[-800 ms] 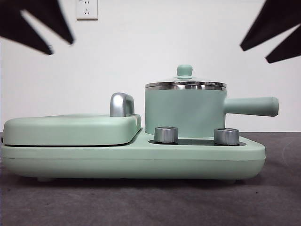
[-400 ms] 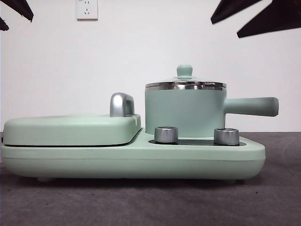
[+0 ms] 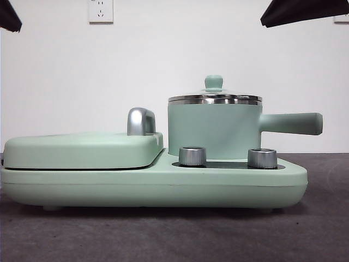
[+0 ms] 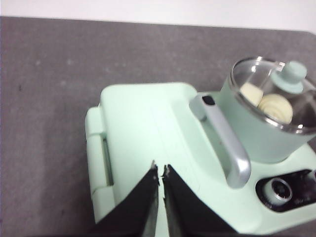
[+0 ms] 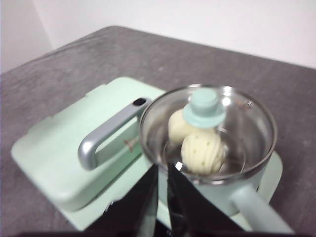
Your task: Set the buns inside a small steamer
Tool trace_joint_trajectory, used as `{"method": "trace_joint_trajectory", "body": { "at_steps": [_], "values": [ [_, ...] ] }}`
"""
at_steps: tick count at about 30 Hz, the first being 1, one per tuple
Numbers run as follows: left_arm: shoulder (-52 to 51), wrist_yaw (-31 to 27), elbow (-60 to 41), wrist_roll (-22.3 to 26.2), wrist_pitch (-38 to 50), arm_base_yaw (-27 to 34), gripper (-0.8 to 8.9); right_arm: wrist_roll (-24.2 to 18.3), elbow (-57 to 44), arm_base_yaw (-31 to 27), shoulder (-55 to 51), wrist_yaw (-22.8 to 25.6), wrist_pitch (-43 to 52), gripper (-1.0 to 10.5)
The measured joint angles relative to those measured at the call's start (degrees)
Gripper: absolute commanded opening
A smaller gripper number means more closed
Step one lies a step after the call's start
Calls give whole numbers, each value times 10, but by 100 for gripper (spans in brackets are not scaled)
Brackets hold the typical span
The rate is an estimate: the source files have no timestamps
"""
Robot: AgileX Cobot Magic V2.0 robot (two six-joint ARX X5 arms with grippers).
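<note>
The small steamer [image 3: 212, 131] is a mint-green pot with a steel rim and a long side handle, standing on the right of the cooker base under its glass lid. Through the lid both buns show inside it, the smooth bun [image 5: 177, 126] beside the ridged bun [image 5: 203, 153]. They also show in the left wrist view as the smooth bun [image 4: 251, 93] and the ridged bun [image 4: 276, 108]. My left gripper [image 4: 160, 169] hangs shut and empty high over the griddle lid. My right gripper [image 5: 162, 168] is shut and empty, raised above the steamer's near side. In the front view only black arm tips [image 3: 297, 11] show at the top corners.
A flat mint-green griddle [image 3: 82, 150] with a chrome handle [image 3: 140, 121] fills the left of the cooker base [image 3: 163, 188]. Two steel knobs [image 3: 192, 156] sit in front of the pot. Grey table surface [image 4: 44, 98] surrounds the cooker; a white wall stands behind.
Both arms have drawn up in the front view, the left one outward and the right one inward, shrinking from large dark shapes to small tips at the top corners. The steamer and lid have not moved.
</note>
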Motion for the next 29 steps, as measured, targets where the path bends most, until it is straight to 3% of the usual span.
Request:
{"method": "trace_joint_trajectory", "body": {
  "at_steps": [13,16,29],
  "values": [
    [-1,0,-1,0,-6,0,9,1,0,0,0,-1,1,15],
    [-10,0,-2,19,-6,11,9,1,0,0,0,-1,1,16],
    [-146,16,-82,47,33,183,9,1,0,0,0,-1,1,16]
  ]
}}
